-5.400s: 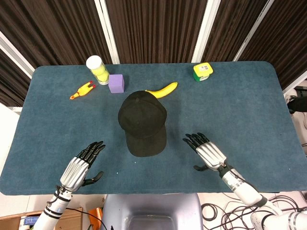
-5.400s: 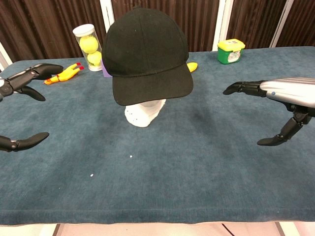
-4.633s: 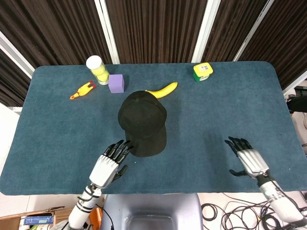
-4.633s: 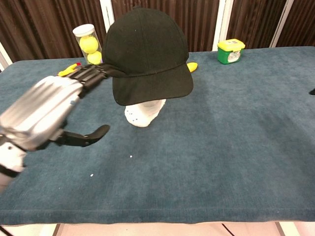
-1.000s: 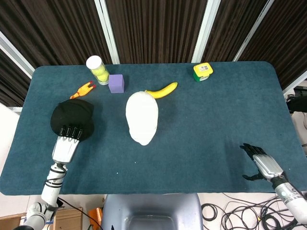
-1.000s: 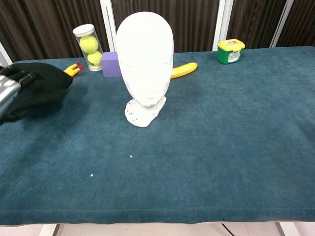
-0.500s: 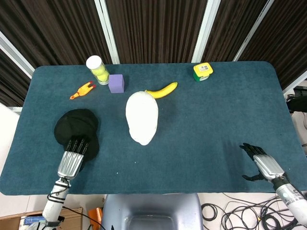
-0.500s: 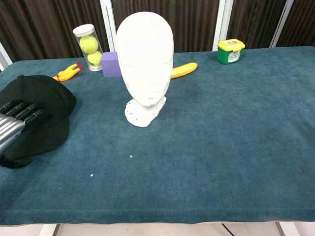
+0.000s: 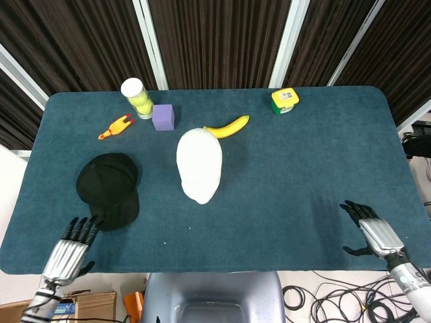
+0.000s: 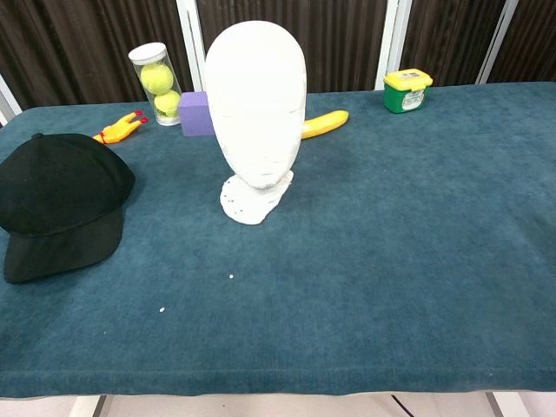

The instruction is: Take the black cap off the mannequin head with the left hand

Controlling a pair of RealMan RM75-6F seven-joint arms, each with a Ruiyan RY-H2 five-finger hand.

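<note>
The black cap lies flat on the table at the left, its brim toward the front edge; it also shows as the cap in the chest view. The white mannequin head stands bare at the table's middle, upright on its base. My left hand hovers at the front left edge, just short of the cap's brim, fingers spread and holding nothing. My right hand is at the front right edge, fingers apart and empty. Neither hand shows in the chest view.
Along the back of the table stand a tube of tennis balls, a purple cube, a rubber chicken toy, a banana behind the mannequin, and a yellow-green box.
My left hand has let go of the cap and drawn back toward the front left edge. The cap now lies on the table. The right hand has moved farther right.
</note>
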